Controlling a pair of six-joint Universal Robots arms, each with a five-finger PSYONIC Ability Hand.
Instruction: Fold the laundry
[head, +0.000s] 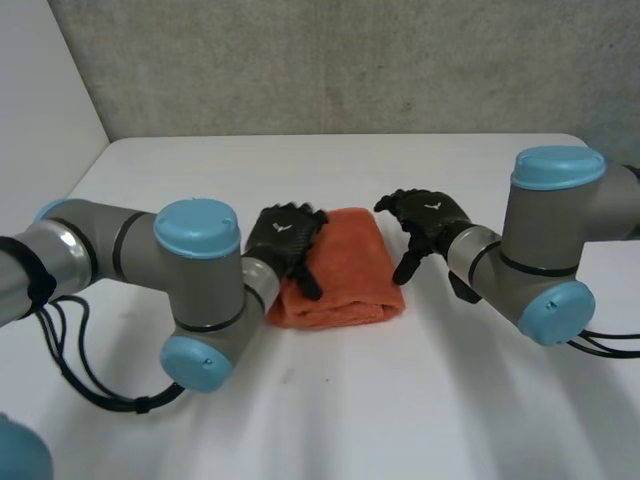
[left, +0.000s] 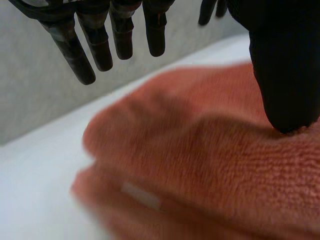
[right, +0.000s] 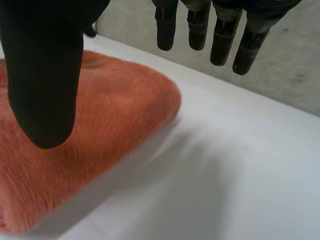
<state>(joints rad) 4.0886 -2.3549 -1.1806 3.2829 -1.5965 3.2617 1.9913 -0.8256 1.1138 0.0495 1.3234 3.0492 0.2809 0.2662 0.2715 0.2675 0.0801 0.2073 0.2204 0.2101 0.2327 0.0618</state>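
Observation:
A folded orange towel (head: 345, 270) lies on the white table (head: 330, 400) between my two hands. My left hand (head: 283, 238) is at the towel's left edge, open, with its thumb (left: 282, 85) resting on the cloth (left: 210, 160) and its fingers (left: 100, 45) over bare table. My right hand (head: 428, 225) hovers just off the towel's right edge, open and holding nothing; in the right wrist view its thumb (right: 45, 85) hangs over the towel (right: 90, 135) and its fingers (right: 220, 35) hang over bare table.
A grey wall (head: 350, 60) runs behind the table's far edge. My left arm (head: 190, 290) and right arm (head: 550, 250) flank the towel. Bare white table lies in front of the towel and to both sides.

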